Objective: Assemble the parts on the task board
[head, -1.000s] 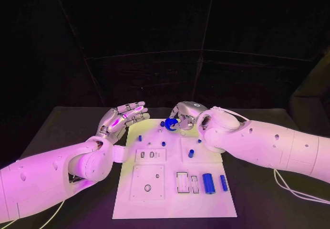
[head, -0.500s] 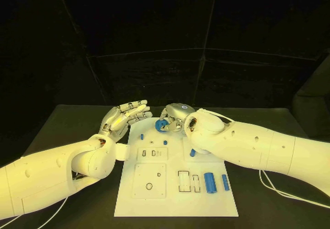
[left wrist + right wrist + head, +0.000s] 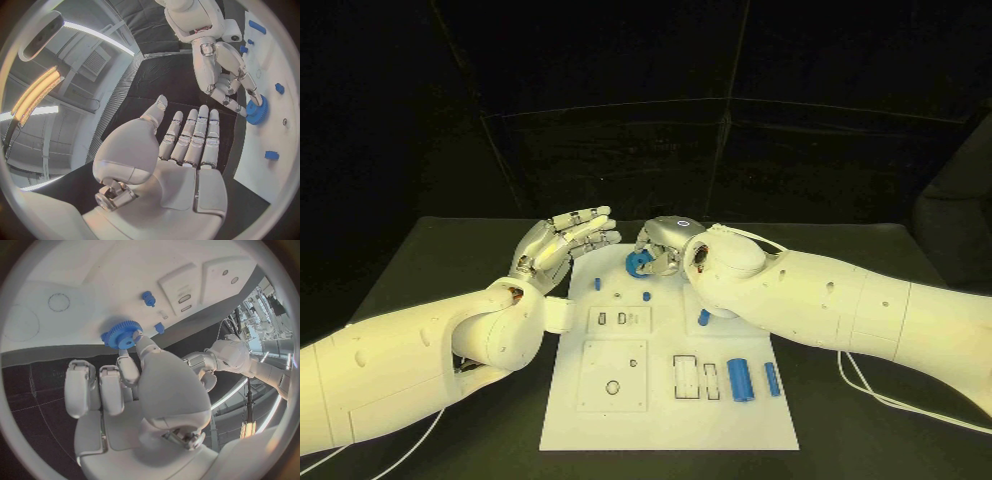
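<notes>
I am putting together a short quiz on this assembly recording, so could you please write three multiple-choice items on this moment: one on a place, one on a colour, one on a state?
1. Where is the blue gear?
A. in the right hand, over the far end of the task board
B. on the black table
C. in the left hand

2. What colour are the two cylinders lying at the board's near right?
A. red
B. blue
C. green

3. How is the left hand?
A. holding a cylinder
B. pressing on the board
C. open, holding nothing

Answers: 1 A, the right hand's fingers pinch the gear; 2 B, both are blue; 3 C, its fingers are spread and bare.
</notes>
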Robot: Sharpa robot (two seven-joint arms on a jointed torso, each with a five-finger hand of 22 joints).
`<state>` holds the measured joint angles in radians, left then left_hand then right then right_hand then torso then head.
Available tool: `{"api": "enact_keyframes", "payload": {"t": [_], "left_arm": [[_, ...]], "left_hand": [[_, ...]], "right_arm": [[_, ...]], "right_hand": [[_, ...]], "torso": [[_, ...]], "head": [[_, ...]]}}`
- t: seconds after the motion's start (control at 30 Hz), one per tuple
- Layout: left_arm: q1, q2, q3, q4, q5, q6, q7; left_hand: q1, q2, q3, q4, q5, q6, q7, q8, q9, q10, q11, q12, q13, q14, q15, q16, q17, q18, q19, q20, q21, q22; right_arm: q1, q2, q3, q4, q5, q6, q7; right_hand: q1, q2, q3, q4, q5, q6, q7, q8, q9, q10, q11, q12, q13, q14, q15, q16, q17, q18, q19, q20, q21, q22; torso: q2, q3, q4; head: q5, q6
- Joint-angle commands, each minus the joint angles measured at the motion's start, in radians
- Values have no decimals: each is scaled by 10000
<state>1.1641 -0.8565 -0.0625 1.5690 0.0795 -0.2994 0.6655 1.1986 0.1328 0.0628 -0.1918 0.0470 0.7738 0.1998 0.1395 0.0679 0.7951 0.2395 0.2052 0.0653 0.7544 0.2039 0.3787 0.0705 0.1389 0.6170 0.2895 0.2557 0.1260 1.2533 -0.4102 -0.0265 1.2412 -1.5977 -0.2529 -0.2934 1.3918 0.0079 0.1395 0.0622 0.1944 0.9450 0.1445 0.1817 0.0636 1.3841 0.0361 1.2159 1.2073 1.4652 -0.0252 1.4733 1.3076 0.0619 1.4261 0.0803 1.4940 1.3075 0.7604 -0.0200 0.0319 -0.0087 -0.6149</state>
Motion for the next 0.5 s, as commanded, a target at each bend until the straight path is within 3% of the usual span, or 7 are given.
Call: {"api": "enact_keyframes", "payload": {"t": [0.03,0.37,0.5], "left_arm": [[22,13,10,6,-65,41,52],[29,15,10,-39,-69,24,39],[32,10,10,-51,-69,20,31]], "left_hand": [[-26,77,-28,-33,26,-2,920,59,-10,-42,17,32,-8,-40,13,44,-11,144,62,-8,21,-10],[-21,81,-23,-40,26,-1,919,61,-10,-41,16,34,-7,-39,13,45,-11,144,62,-9,21,-11],[-17,83,-20,-44,26,0,918,61,-10,-40,16,35,-7,-39,13,46,-11,144,63,-9,21,-12]], "right_arm": [[19,13,1,-15,-79,459,200],[14,56,0,-60,-60,451,94],[14,70,0,-97,-62,514,27]], "right_hand": [[-101,-36,44,35,-41,664,-146,-49,11,-65,55,-88,-20,607,-32,-22,356,-174,46,37,35,614],[-952,-634,-541,466,-625,138,5,-586,2,-223,212,-434,-284,601,102,-45,341,-155,-28,160,-11,528],[-1239,-748,-930,725,-810,-302,123,-884,-7,-360,315,-645,-452,594,185,-59,333,-146,-64,224,-36,485]], "torso": [[0,-1,6],[4,16,-1],[-2,-3,5]], "head": [[-1,-10],[30,8],[17,-1]]}}
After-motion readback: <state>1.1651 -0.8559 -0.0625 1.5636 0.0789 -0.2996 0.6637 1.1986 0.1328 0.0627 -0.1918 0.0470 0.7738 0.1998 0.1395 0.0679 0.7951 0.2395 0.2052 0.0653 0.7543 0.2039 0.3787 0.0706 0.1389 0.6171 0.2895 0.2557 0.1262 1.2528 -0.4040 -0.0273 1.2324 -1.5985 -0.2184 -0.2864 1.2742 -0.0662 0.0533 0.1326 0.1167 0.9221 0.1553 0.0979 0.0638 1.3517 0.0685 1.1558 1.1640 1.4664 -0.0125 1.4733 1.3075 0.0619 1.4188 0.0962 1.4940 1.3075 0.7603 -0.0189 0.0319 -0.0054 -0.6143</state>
